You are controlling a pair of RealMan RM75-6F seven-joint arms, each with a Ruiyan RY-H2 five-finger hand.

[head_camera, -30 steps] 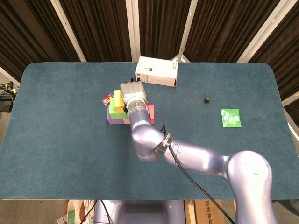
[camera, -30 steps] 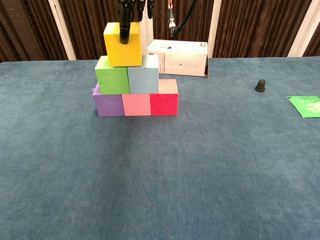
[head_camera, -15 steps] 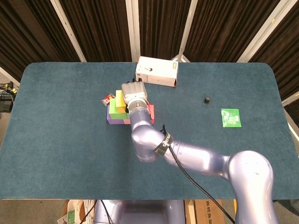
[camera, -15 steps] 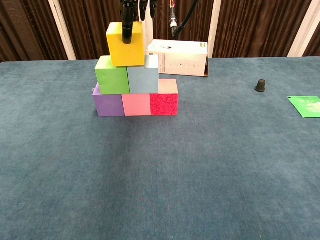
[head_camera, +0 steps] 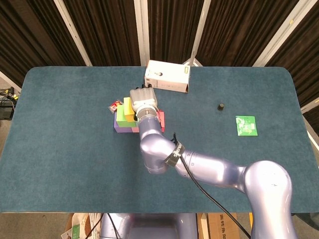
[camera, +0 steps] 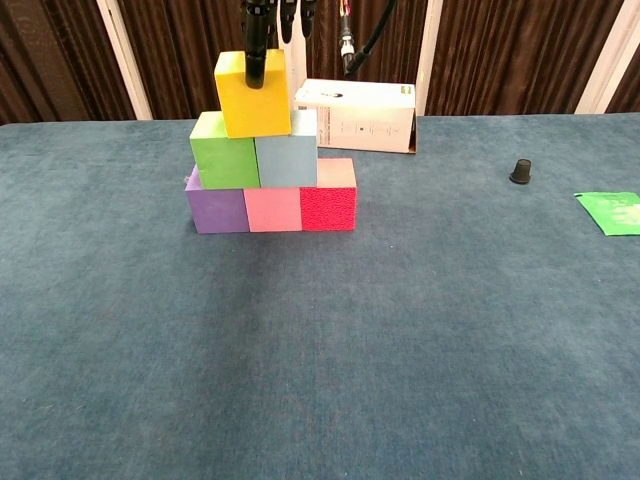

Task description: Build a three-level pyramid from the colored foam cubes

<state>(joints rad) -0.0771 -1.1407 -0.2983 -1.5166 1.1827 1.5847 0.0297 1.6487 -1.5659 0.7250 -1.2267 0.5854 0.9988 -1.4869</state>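
A purple cube (camera: 216, 210), a pink cube (camera: 273, 209) and a red cube (camera: 328, 206) form the bottom row. On them stand a green cube (camera: 224, 152) and a light blue cube (camera: 287, 157). My right hand (camera: 272, 22) reaches down from above and grips a yellow cube (camera: 253, 97), slightly tilted, over the seam of those two cubes. One finger lies down its front face; whether it touches the cubes beneath is unclear. In the head view the right hand (head_camera: 142, 98) covers most of the stack, beside the yellow cube (head_camera: 128, 109). The left hand is out of sight.
A white box (camera: 355, 115) lies just behind the stack. A small black knob (camera: 520, 171) and a green packet (camera: 612, 212) sit at the right. A small red and white item (head_camera: 115, 105) lies at the stack's far left corner.
The right hand has carried the yellow cube a little to the right and slightly lower, toward the middle of the second level.
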